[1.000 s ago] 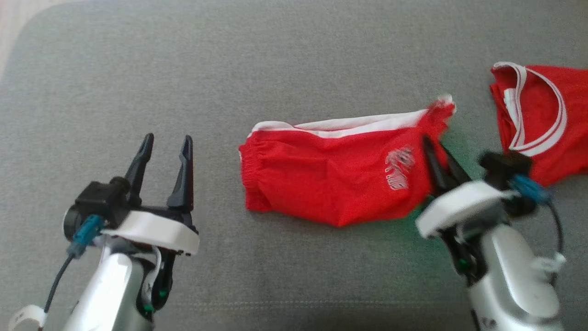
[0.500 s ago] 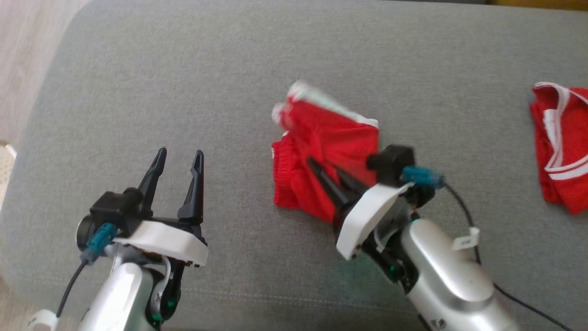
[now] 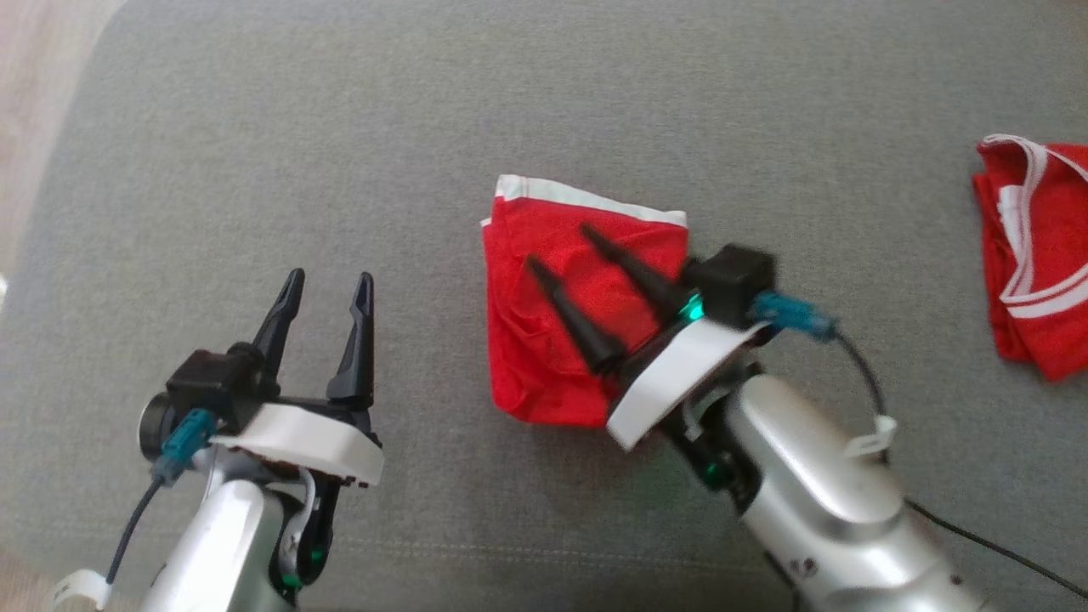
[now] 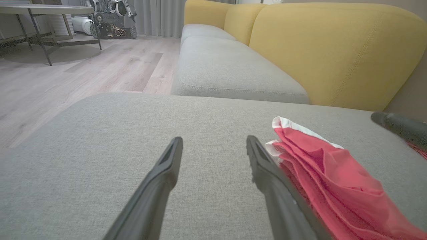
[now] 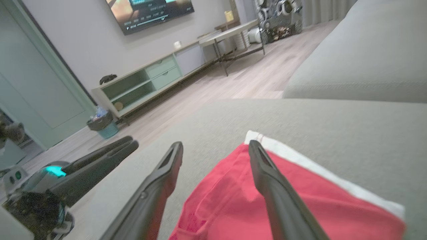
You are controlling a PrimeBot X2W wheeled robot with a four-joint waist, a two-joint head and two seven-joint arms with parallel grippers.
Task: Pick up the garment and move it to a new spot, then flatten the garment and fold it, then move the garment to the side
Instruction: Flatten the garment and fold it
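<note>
Folded red garment (image 3: 531, 365) on grey cushion (image 3: 255, 127), right claw (image 3: 559, 246) spread over it, left claw (image 3: 331, 275) spread, apart to its left

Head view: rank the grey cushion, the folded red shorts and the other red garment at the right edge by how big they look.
1. cushion, by far the largest.
2. shorts.
3. other garment, though the frame edge cuts it off, so only its visible part ranks below the shorts.
</note>
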